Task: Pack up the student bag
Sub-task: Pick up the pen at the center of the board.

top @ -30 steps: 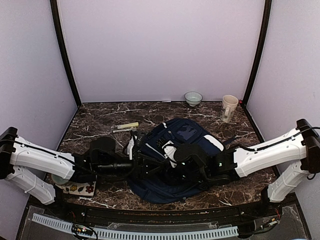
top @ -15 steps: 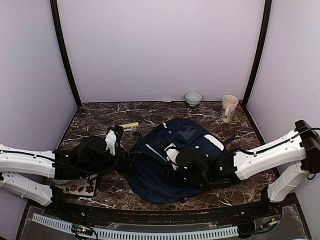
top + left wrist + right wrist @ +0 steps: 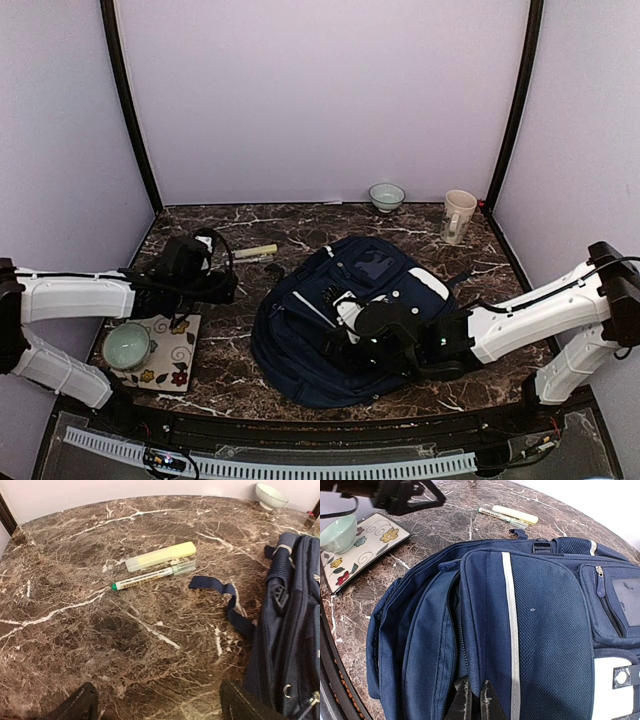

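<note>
The student bag (image 3: 330,335), navy with white stripes, lies flat in the middle of the table, its main zip gaping on the left side. My right gripper (image 3: 479,700) is shut on a fold of the bag's (image 3: 540,630) fabric beside that zip. My left gripper (image 3: 160,707) is open and holds nothing. It hovers over bare table left of the bag (image 3: 295,630); from above, the left gripper (image 3: 222,287) points at the bag's upper left. A yellow highlighter (image 3: 160,556) and a green-capped marker (image 3: 150,577) lie side by side ahead of it. Near them trails a loose bag strap (image 3: 225,597).
A pale green bowl (image 3: 127,345) sits on a floral tile (image 3: 170,365) at the front left. A small bowl (image 3: 386,196) and a cream mug (image 3: 458,215) stand at the back right. Purple walls close the back and both sides.
My left gripper has pulled out of the bag, swung left and back over the table, and opened wider. The right gripper keeps its hold on the bag.
</note>
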Motion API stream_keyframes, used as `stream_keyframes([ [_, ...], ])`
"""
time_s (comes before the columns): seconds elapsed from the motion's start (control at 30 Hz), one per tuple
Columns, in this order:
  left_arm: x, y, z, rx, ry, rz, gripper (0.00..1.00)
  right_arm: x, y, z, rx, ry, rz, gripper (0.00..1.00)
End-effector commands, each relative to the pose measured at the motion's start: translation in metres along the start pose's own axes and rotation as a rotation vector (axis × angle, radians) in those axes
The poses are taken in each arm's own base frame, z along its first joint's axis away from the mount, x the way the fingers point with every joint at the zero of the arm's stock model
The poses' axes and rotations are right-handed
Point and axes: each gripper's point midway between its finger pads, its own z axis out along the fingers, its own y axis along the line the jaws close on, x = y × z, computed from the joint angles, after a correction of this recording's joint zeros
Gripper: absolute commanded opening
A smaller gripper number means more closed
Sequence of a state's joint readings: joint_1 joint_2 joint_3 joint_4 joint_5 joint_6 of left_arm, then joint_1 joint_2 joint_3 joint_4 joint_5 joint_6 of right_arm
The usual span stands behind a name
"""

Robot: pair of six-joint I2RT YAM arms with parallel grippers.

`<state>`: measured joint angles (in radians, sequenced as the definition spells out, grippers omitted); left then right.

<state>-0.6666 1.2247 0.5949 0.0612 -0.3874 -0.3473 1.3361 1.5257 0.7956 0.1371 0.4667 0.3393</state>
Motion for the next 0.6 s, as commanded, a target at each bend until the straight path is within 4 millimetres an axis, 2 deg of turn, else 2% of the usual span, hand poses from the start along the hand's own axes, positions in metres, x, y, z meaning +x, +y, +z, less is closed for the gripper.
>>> stream_keyframes([
  [0.0, -0.024, -0.015, 0.033, 0.088, 0.047, 0.05, 0.85, 0.002, -0.006, -0.006, 0.018, -0.007, 0.015, 0.0],
  [0.13, -0.043, -0.017, 0.065, 0.103, 0.062, 0.071, 0.83, 0.004, -0.008, -0.007, 0.021, -0.002, 0.015, 0.0],
  [0.3, -0.066, -0.002, 0.102, 0.126, 0.103, 0.049, 0.8, 0.008, -0.014, -0.012, 0.036, -0.004, 0.021, 0.0],
  [0.4, -0.072, 0.005, 0.123, 0.126, 0.141, 0.053, 0.8, 0.008, -0.017, -0.015, 0.043, -0.009, 0.024, 0.0],
  [0.57, -0.07, 0.023, 0.154, 0.129, 0.202, 0.033, 0.8, 0.01, -0.019, -0.016, 0.047, -0.009, 0.024, 0.0],
])
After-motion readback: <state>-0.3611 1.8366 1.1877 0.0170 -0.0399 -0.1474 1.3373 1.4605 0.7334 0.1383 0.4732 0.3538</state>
